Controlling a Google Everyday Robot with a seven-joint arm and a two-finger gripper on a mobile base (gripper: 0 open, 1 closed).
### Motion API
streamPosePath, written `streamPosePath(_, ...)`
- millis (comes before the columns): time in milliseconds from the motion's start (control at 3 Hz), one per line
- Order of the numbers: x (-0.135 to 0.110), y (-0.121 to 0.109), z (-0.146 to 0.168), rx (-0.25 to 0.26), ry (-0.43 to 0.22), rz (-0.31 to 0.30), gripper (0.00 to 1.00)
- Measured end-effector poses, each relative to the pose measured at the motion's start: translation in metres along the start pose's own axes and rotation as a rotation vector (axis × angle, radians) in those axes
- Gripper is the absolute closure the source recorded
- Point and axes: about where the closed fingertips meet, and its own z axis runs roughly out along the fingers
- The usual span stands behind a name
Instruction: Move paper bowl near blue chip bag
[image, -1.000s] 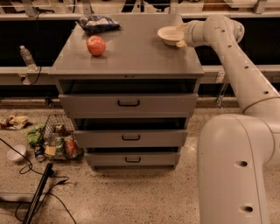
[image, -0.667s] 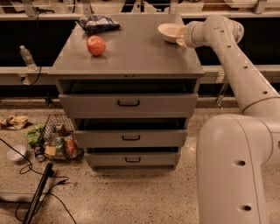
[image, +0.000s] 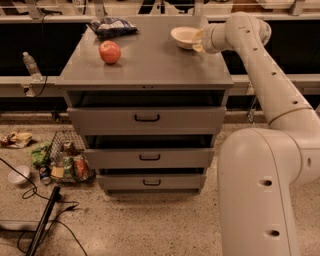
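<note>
The paper bowl (image: 183, 36) is cream-white and round, at the back right of the grey cabinet top (image: 150, 65). My gripper (image: 198, 41) is at the bowl's right rim, shut on it, and the bowl looks tilted and slightly raised. The blue chip bag (image: 113, 26) lies wrinkled at the back left corner of the top, well to the left of the bowl. A red apple (image: 110, 52) sits in front of the bag.
The cabinet has three drawers (image: 146, 118), the upper ones slightly open. On the floor at left are a wire basket of cans and packets (image: 67, 162), a small white bowl (image: 19, 175), a green packet (image: 40, 152) and cables. A water bottle (image: 31, 65) stands on the left ledge.
My gripper and the paper bowl have moved a little to the left along the back of the cabinet top. The bag and apple have not moved.
</note>
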Motion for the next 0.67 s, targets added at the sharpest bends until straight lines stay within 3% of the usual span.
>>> streamPosePath(667,-0.074,-0.027,0.012,0.007,-0.127,-0.089,1.0)
